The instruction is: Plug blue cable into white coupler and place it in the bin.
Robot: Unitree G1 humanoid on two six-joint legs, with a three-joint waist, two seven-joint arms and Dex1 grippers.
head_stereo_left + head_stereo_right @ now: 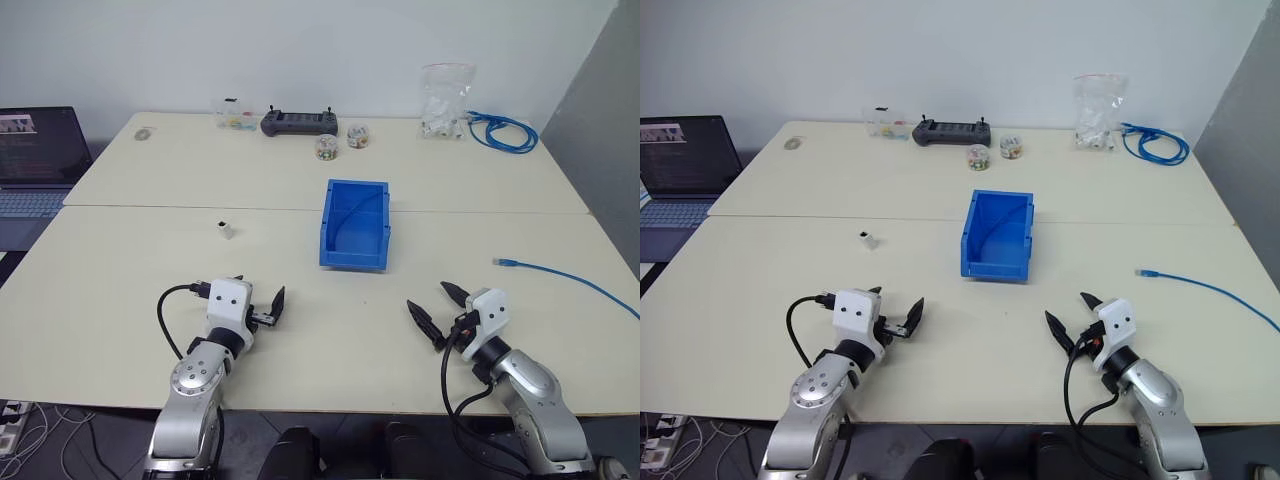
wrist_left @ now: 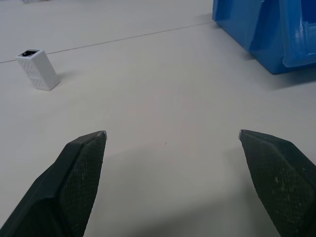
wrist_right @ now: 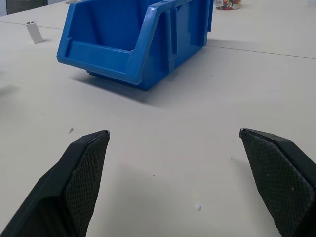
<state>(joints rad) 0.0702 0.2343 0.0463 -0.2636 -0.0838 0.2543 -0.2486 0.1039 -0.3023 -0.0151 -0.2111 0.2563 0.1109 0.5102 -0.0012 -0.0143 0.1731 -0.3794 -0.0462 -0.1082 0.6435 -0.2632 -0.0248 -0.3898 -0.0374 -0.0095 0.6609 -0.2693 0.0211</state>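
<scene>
We see our left hand [image 1: 262, 297] hovering low over the near edge of the table [image 1: 300, 330], toward its left side, with the two black fingers spread wide and nothing between them. Our right hand [image 1: 437, 308] sits over the near edge toward the right side, its fingers equally wide apart and also empty.

The bin [image 1: 356, 224] stands near the middle of the table, just on the near side of the seam where the two tabletops meet, with its lowered lip facing the near edge. In the right wrist view the bin [image 3: 133, 44] rests flat on the surface ahead of that hand's fingers [image 3: 81, 173].

The white coupler [image 1: 226, 230] stands apart from the bin, to its left and nearer the left edge of the table, just on the near side of the seam. In the left wrist view the white coupler [image 2: 37, 70] is upright but leaning a little, its dark socket opening facing up, well ahead of the left fingers [image 2: 79, 173].

The blue cable [image 1: 560, 277] lies flat along the right side of the table, its plug end pointing toward the middle and the rest trailing off toward the right edge, well apart from both bin and coupler.

Along the far edge we see a black controller [image 1: 299, 123], two small jars [image 1: 340, 141], a clear bag of white parts [image 1: 444, 105] and a coiled blue cable bundle [image 1: 503, 131]. A laptop [image 1: 35, 160] sits beyond the left edge.
</scene>
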